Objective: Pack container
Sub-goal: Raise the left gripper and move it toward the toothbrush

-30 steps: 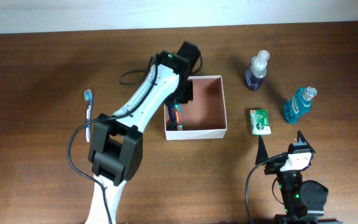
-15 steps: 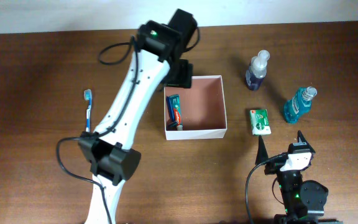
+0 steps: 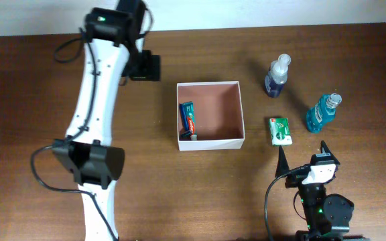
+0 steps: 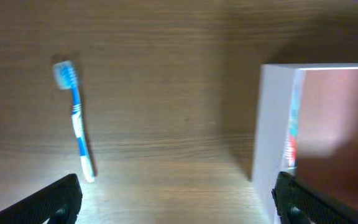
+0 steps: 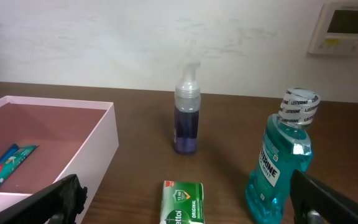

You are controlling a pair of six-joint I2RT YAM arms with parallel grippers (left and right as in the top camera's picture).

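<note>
The container [image 3: 212, 143] is a square white-walled box with a reddish-brown inside, at mid-table. A toothpaste tube [image 3: 188, 119] lies along its left wall. My left gripper [image 3: 146, 67] hovers open and empty up and to the left of the box. In the left wrist view the gripper [image 4: 179, 206] hangs over bare wood, between a blue toothbrush [image 4: 76, 118] and the container's white wall [image 4: 272, 124]. My right gripper [image 3: 302, 155] stands open and empty near the front right. It [image 5: 194, 202] faces a green soap box [image 5: 182, 200] and the container [image 5: 95, 146].
A green soap box [image 3: 281, 130] lies right of the container. A teal mouthwash bottle [image 3: 322, 112] and a purple foam pump bottle [image 3: 277, 75] stand at the back right. The left arm [image 3: 96, 100] stretches across the left half of the table and hides the toothbrush from above.
My left gripper opened, left the toothpaste tube in the container, and swung out to the back left. The right arm has not moved.
</note>
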